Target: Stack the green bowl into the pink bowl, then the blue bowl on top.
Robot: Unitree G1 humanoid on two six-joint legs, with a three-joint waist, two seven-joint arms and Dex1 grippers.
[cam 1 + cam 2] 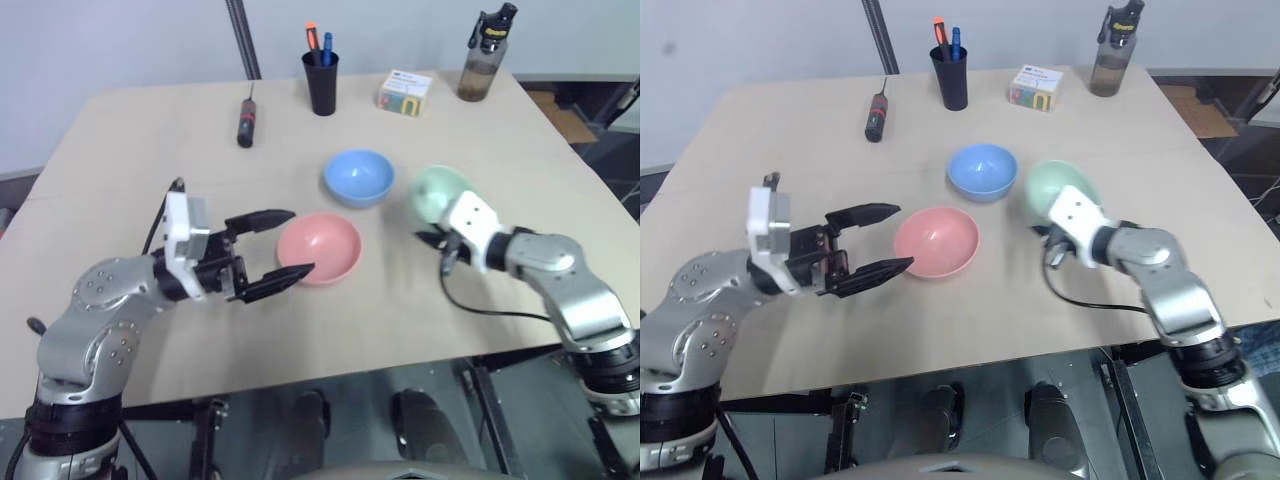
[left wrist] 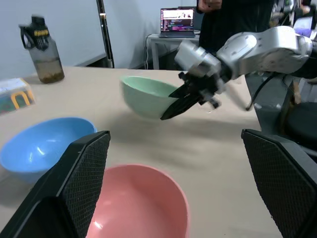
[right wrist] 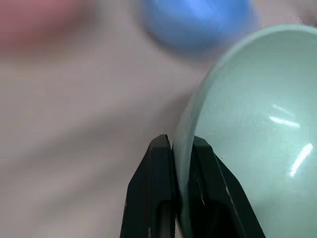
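My right gripper (image 1: 432, 238) is shut on the rim of the green bowl (image 1: 437, 192), which hangs tilted just above the table at the right. In the right wrist view the two fingers (image 3: 161, 163) pinch the bowl's wall (image 3: 247, 124) between them. The pink bowl (image 1: 320, 248) sits upright in the middle of the table. Just behind it stands the blue bowl (image 1: 358, 177). Left of the pink bowl, my left gripper (image 1: 298, 240) is open and holds nothing, its tips close to the pink rim.
Along the table's (image 1: 120, 160) far edge are a black screwdriver (image 1: 245, 122), a black pen cup (image 1: 321, 80), a small box (image 1: 404, 93) and a drink bottle (image 1: 487, 55). A person (image 2: 237, 20) stands beyond the table beside a laptop (image 2: 177, 22).
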